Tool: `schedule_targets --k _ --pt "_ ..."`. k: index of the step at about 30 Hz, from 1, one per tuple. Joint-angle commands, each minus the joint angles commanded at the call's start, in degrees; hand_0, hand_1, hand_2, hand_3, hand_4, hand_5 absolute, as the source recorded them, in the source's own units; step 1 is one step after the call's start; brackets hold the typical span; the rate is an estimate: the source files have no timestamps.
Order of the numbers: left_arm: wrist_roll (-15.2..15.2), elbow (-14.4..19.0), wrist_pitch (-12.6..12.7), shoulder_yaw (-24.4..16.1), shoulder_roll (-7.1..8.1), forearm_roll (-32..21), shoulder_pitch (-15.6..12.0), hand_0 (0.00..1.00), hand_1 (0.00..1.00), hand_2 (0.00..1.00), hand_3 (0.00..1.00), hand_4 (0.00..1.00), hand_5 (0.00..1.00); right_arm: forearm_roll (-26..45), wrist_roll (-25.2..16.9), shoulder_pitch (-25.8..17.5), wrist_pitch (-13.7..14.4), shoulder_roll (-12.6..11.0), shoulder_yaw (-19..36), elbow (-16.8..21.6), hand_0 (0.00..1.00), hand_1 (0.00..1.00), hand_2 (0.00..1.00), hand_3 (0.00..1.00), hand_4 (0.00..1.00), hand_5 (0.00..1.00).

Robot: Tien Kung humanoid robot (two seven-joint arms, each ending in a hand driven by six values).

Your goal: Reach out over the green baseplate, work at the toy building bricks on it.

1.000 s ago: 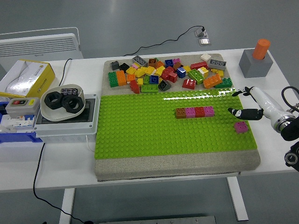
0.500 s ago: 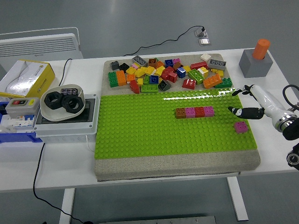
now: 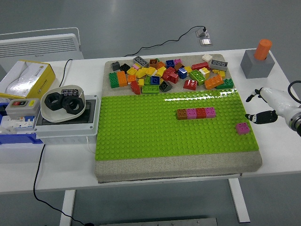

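The lone pink brick (image 3: pixel 242 128) sits on the green baseplate (image 3: pixel 141 136) near its right edge, the empty, loosely spread right hand (image 3: pixel 260 107) just beyond, where a low reach could knock it toward the four-brick row (image 3: pixel 196 113).

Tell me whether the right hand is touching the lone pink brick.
Apart. The head view shows green baseplate between the right hand and the lone pink brick.

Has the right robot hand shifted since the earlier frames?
Yes. The right robot hand has pulled back rightward, off the green baseplate; its fingertips now sit past the plate's right edge, beyond the lone pink brick.
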State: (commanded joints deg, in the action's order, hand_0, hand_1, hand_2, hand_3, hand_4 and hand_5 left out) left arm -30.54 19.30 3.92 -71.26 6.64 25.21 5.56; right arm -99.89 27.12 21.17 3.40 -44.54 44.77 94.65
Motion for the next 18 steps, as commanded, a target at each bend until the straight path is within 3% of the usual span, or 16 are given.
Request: schedule_targets --k 5,8,10,11,16,17,18 --pt "0.0 0.0 -0.1 0.1 -0.07 -0.2 -0.1 0.64 0.627 0.774 0.998 0.998 0.998 -0.5 1.5 0.5 -1.3 -0.6 -1.9 1.3 0.874 0.829 0.845 0.666 0.707 0.115" --pt "0.0 0.0 -0.1 0.2 -0.09 -0.4 -0.1 0.64 0.627 0.774 0.998 0.998 0.998 0.2 1.2 0.0 -0.5 -0.1 -1.6 0.9 0.874 0.829 0.845 0.666 0.707 0.115" --pt "0.0 0.0 -0.2 0.2 -0.09 -0.4 -0.1 0.64 0.627 0.774 0.998 0.998 0.998 2.4 -1.1 -0.8 2.0 0.6 -0.9 -0.1 0.874 0.829 0.845 0.666 0.707 0.115" --pt "0.0 0.0 -0.2 0.2 -0.1 -0.4 -0.1 0.641 0.625 0.773 0.998 0.998 0.998 3.5 -2.3 -1.2 3.2 1.1 -0.6 -0.8 0.801 0.778 0.814 0.67 0.696 0.24" --pt "-0.1 0.0 -0.2 0.1 -0.09 -0.1 0.0 0.641 0.625 0.773 0.998 0.998 0.998 12.4 -10.7 -3.1 11.3 4.9 0.3 -5.1 0.801 0.778 0.814 0.67 0.696 0.24" --pt "-0.1 0.0 -0.2 0.1 -0.09 -0.2 0.0 0.641 0.625 0.772 0.998 0.998 0.998 14.4 -12.7 -3.6 13.1 5.6 0.8 -5.5 0.662 0.618 0.7 0.654 0.706 0.211" --pt "-0.1 0.0 -0.2 0.1 -0.1 -0.2 0.0 0.641 0.625 0.772 0.998 0.998 0.998 16.0 -14.4 -4.0 14.6 6.2 1.4 -5.7 0.662 0.618 0.7 0.654 0.706 0.211"
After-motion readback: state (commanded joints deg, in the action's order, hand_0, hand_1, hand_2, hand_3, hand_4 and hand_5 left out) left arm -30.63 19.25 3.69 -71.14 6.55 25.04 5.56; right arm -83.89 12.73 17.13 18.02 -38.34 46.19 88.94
